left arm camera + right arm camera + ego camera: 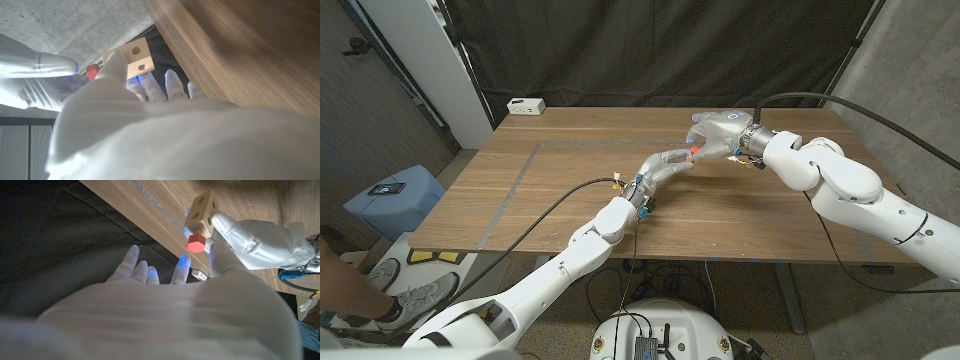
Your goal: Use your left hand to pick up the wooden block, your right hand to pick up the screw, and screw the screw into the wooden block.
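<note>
The left robot hand (pixel 115 75) grips the wooden block (pixel 136 58) above the tabletop (pixel 570 200) (holes visible). The right robot hand (pixel 220 265) pinches the red-headed screw (pixel 195 243) against it.

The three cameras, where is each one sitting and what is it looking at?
Head view: sits on the robot's head, looks down at the wooden table; both arms show, left hand meeting right hand.
Left wrist view: sits on the left wrist, looks along the left hand at the wooden block.
Right wrist view: sits on the right wrist, looks along the right hand.
Both wrist views share the block and the red screw.
</note>
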Available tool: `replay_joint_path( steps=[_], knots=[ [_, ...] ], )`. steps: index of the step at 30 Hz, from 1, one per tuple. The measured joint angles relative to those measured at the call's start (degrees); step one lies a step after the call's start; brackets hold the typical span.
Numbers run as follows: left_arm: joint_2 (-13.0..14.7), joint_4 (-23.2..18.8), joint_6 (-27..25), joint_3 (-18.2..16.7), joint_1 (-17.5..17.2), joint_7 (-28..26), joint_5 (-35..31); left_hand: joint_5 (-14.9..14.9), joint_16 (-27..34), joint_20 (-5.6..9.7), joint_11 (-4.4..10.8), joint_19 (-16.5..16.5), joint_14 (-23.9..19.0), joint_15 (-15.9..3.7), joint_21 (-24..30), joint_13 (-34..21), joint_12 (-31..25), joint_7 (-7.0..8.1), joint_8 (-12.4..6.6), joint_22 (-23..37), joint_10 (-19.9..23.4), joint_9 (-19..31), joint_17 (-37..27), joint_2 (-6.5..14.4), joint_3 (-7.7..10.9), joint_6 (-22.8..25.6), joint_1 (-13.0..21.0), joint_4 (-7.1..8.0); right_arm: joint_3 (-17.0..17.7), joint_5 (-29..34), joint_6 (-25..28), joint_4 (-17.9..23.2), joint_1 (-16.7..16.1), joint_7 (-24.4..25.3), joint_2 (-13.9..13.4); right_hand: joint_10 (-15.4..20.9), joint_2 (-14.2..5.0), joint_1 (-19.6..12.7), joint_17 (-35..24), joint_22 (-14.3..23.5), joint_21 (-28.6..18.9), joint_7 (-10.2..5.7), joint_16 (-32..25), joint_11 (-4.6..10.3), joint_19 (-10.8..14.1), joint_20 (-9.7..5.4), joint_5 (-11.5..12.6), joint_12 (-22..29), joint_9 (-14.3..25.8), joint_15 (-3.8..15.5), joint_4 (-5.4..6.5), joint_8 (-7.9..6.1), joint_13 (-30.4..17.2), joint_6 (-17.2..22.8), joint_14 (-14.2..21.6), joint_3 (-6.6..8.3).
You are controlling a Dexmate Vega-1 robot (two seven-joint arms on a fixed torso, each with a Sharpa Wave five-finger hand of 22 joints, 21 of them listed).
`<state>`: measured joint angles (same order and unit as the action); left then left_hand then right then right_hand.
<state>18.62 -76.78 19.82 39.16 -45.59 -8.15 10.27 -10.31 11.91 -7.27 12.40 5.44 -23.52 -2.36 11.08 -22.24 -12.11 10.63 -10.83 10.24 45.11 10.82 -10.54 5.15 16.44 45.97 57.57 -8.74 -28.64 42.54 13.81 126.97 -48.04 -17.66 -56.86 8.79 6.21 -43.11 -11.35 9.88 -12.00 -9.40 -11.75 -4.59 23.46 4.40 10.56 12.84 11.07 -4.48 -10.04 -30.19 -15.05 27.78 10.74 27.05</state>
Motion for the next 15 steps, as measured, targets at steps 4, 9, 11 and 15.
replay_joint_path(
  steps=[4,9,11,15],
  knots=[
    [0.0,0.1,0.0,0.1,0.1,0.1,0.0,0.0,0.0,0.0,0.0,0.0,0.0,0.0,0.0,0.0,0.0,0.0,-0.21,0.0,0.0,0.0,0.0,0.0,0.0,0.0,0.0,0.0,0.1,0.0,-0.1,-0.2,0.0,0.0,0.0,0.2,-0.11,-0.1,0.0,0.0,-0.2,0.27,0.0,-0.23,0.6,0.0,-0.2,0.2,0.3,0.22,0.0,-0.34,0.0,0.9,0.2,0.0],
    [-0.1,0.4,-0.1,0.1,0.3,0.2,0.0,0.0,0.0,0.0,-0.01,0.0,0.0,0.0,0.0,0.0,0.0,0.0,-0.23,0.0,0.0,0.0,0.0,0.0,0.0,0.0,0.0,0.0,0.2,0.0,-0.3,-0.5,0.0,0.0,0.1,0.8,0.18,-0.4,-0.2,0.0,-0.2,0.23,0.0,-0.14,0.9,-0.31,-0.2,0.2,0.3,0.34,0.0,-0.57,0.0,1.9,0.3,0.0],
    [-0.2,0.5,-0.1,0.1,0.4,0.2,0.0,0.1,0.0,0.0,-0.01,0.0,0.0,0.0,0.0,0.0,0.0,0.0,-0.23,0.0,0.0,0.0,0.0,0.0,0.0,0.0,0.0,0.0,0.3,0.0,-0.4,-0.6,0.0,0.1,0.1,0.9,-0.11,-0.7,-0.3,0.0,-0.2,0.5,0.0,-0.33,1.0,-0.4,-0.2,0.5,0.3,0.4,0.0,-0.59,0.0,2.1,0.7,0.0],
    [-0.2,0.6,-0.1,0.2,0.4,0.3,0.0,0.1,0.0,0.0,-0.01,0.0,0.0,0.0,0.0,0.0,0.0,0.01,-0.23,0.0,0.0,-0.1,0.0,0.1,-0.01,0.0,0.1,0.0,0.3,0.0,-0.6,-0.9,0.1,0.2,0.1,1.2,-0.11,-0.7,-0.3,0.0,-0.2,0.41,0.0,-0.12,1.2,-0.62,-0.2,0.5,0.3,0.39,0.2,-1.0,-0.3,2.7,0.8,0.2]
  ],
)
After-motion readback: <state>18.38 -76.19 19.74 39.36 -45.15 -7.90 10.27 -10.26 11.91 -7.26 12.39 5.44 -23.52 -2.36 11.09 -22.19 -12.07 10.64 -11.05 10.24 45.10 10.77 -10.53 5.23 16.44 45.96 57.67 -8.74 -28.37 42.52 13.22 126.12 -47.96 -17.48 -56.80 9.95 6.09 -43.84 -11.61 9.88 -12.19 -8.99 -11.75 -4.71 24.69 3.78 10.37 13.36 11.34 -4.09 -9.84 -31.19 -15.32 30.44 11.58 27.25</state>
